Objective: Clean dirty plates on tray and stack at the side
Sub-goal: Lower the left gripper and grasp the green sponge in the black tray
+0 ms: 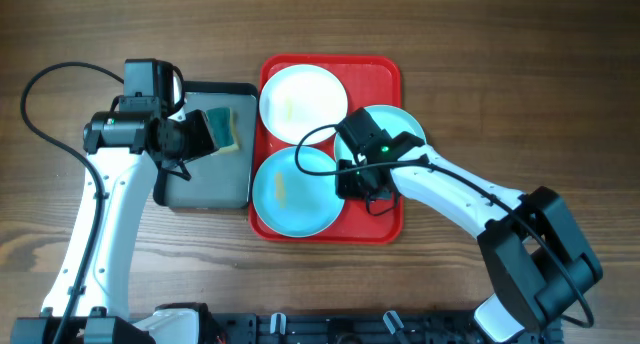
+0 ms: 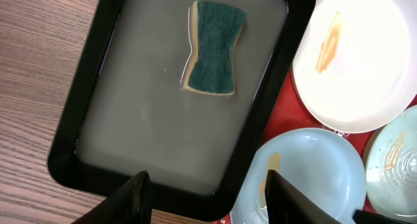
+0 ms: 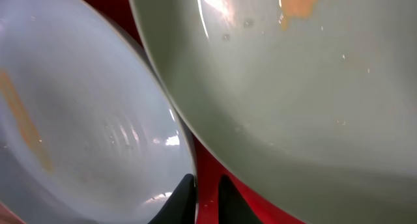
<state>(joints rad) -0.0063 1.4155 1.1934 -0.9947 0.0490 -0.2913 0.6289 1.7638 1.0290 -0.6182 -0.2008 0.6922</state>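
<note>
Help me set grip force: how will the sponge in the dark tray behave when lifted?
The sponge looks like soft foam under a green scrub layer, so it will probably squash and flex. It lies in shallow liquid in the dark tray, so it is likely soaked: heavier than it looks and apt to drip.

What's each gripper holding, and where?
Left gripper: nothing, jaws open. Right gripper: jaws nearly together between lower plate and right plate; grip cannot be told.

The overhead camera looks straight down on the whole counter [image 1: 500, 44]. The left wrist camera faces steeply down over the grey tray [image 2: 83, 87], sharing the white plate [image 2: 365, 81] with overhead. The right wrist camera sits very close to an aqua plate [image 3: 85, 120].
</note>
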